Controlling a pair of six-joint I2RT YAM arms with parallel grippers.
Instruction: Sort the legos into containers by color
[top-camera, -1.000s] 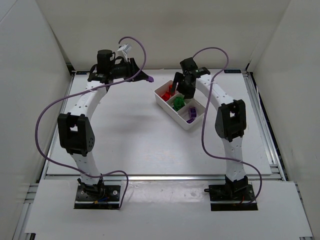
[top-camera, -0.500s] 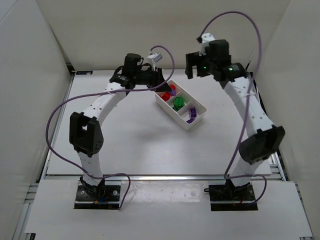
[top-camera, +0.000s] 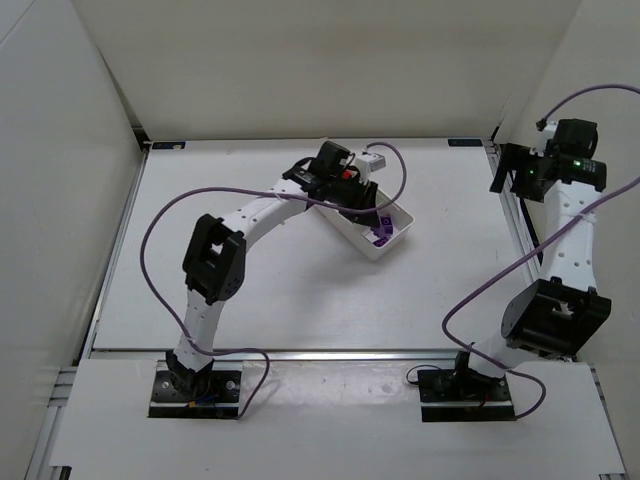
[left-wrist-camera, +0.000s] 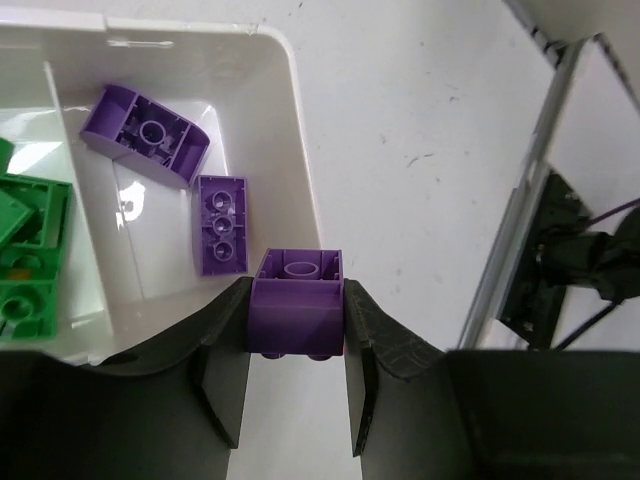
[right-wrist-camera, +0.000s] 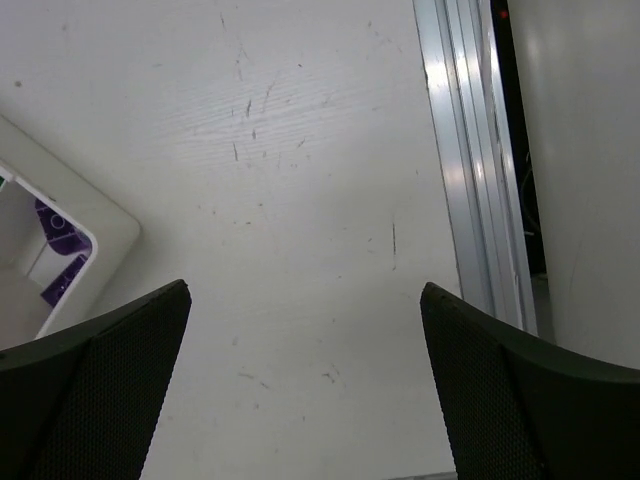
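The left hand (left-wrist-camera: 296, 345) had been brought to the tray (left-wrist-camera: 300, 170) with a purple lego (left-wrist-camera: 296, 305) grasped in it. The purple compartment (left-wrist-camera: 170, 250) lay just ahead-left, seemingly ready for a drop. The right hand (right-wrist-camera: 303, 300) was withdrawn, released and empty.

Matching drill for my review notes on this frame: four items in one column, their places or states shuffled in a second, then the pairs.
1. left gripper
2. right gripper
3. green legos
4. end compartment

a. open above bare table
b. contains two loose purple legos
c. shut on a purple lego
d. in the compartment next to the end one

Pairs: 1-c, 2-a, 3-d, 4-b
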